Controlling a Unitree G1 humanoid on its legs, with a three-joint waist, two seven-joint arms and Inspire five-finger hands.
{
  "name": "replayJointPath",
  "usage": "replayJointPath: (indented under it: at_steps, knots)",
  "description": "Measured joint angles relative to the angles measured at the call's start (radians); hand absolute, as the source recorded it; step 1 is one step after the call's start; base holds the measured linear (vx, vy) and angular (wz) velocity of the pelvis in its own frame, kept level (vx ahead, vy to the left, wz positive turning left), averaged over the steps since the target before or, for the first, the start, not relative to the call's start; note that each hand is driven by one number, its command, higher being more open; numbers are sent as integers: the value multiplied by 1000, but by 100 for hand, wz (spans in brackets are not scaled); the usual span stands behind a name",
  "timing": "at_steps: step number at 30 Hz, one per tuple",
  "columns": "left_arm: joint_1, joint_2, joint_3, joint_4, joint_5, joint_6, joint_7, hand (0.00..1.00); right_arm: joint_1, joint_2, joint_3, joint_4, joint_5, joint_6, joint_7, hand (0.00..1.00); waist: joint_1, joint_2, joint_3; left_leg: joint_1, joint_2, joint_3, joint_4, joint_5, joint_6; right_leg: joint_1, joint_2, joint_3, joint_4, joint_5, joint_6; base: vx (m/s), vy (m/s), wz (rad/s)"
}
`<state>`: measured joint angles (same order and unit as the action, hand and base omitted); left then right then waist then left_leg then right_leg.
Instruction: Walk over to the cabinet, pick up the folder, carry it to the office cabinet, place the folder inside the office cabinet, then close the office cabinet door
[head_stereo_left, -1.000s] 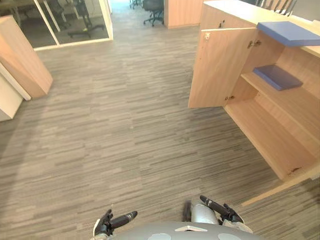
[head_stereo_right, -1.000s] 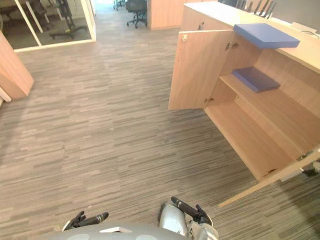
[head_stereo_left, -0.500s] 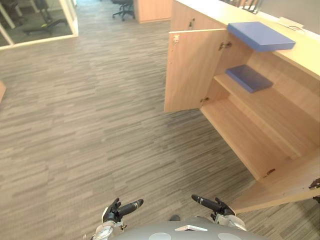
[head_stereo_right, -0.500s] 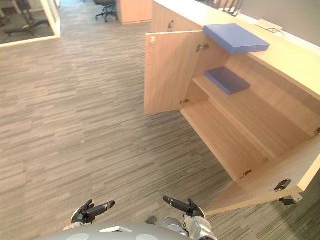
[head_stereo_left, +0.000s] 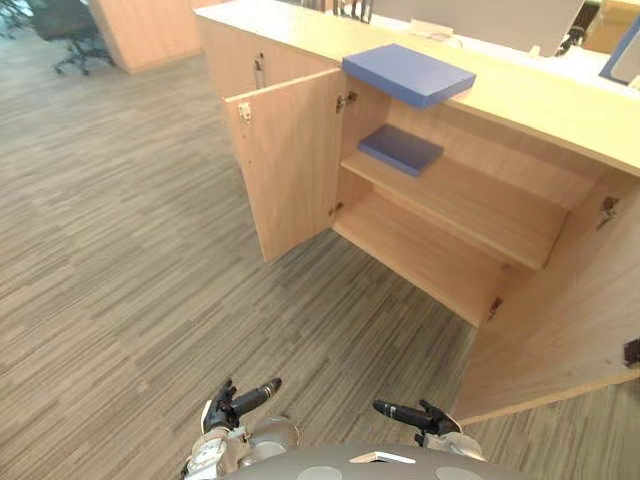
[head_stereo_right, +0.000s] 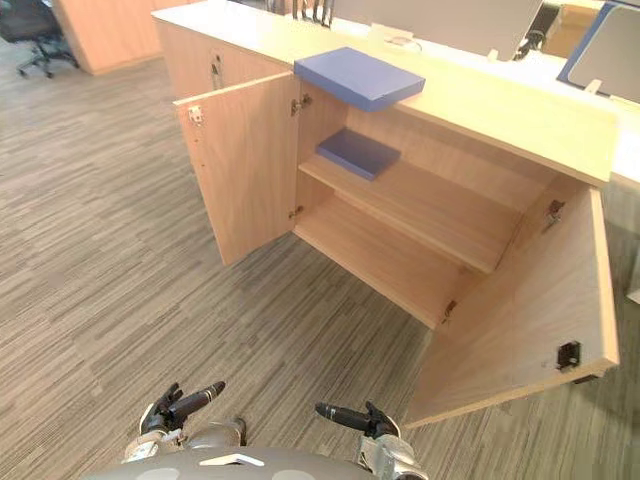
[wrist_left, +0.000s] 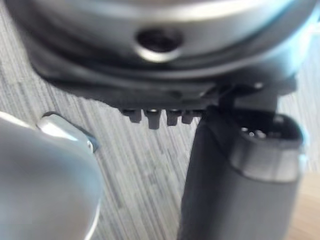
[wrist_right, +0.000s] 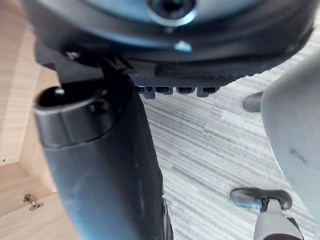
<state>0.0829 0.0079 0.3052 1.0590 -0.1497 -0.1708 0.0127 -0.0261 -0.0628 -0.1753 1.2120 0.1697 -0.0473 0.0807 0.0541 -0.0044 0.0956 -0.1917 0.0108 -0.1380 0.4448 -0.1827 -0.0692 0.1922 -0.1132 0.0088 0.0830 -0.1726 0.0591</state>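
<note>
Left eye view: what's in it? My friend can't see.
A light wooden cabinet stands with both doors open, a flat blue folder on its top and a darker blue folder on its upper shelf. The robot's empty left hand and right hand hang low.

Cabinet (head_stereo_left: 425, 250) gapes between left door (head_stereo_left: 290, 165) and right door (head_stereo_left: 560, 330); blue folder (head_stereo_left: 400, 149) crowds its shelf (head_stereo_left: 470, 205).

Left hand (head_stereo_left: 220, 410), right hand (head_stereo_left: 432, 419) low before torso, fingers (head_stereo_left: 258, 392) loosely extended, tips pointing inward, both empty.
</note>
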Motion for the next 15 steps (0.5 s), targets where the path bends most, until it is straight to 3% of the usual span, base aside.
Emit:
replayJointPath:
  at_steps: [2, 4, 5, 7, 9, 11, 15]
  knots:
    - [0, 3, 8, 12, 0, 1, 1, 100, -2, 6, 8, -1, -2, -1, 2, 100, -5, -9, -12, 16, -41, 39, 25, -36, 43, 4, -50, 18, -1, 6, 11, 322, 453, -57]
    - [-4, 3, 5, 28, -24, 2, 2, 100, 9, 8, -15, -6, -5, 0, 9, 100, -2, 5, -21, 52, -88, 89, 11, -64, 91, -13, -114, 23, 45, 18, 33, 207, 349, -50]
    - [-3, -2, 6, 33, -46, 3, 3, 100, 11, 6, -23, -8, -7, 2, 12, 100, 4, 10, -22, 73, -96, 108, -6, -65, 96, -31, -128, 26, 88, 15, 38, 165, 331, -66]
    - [14, -10, 6, 36, -96, 3, 11, 100, 13, -3, -63, -29, -31, 12, 23, 100, 23, 25, -20, 180, -118, 187, -104, -48, 125, -142, -177, 12, 377, -1, 33, 126, 322, -80]
    - [50, 4, 7, 38, -115, 0, 11, 100, 12, 12, -98, -33, -46, -4, 27, 100, 13, 24, -28, 255, -138, 219, -179, -36, 146, -214, -204, -63, 561, -13, -8, 75, 229, -53]
    - [77, 8, 16, 42, -118, 0, 14, 100, 10, 24, -121, -29, -45, -16, 27, 100, -4, 18, -39, 310, -144, 232, -236, -30, 157, -243, -197, -150, 615, -28, -22, 101, 119, -32]
    - [84, 8, 19, 55, -120, 1, 24, 100, 5, 32, -137, -29, -43, -28, 28, 100, -11, 25, -37, 339, -123, 246, -265, -25, 165, -261, -143, -247, 559, -61, -25, 94, 18, -20]
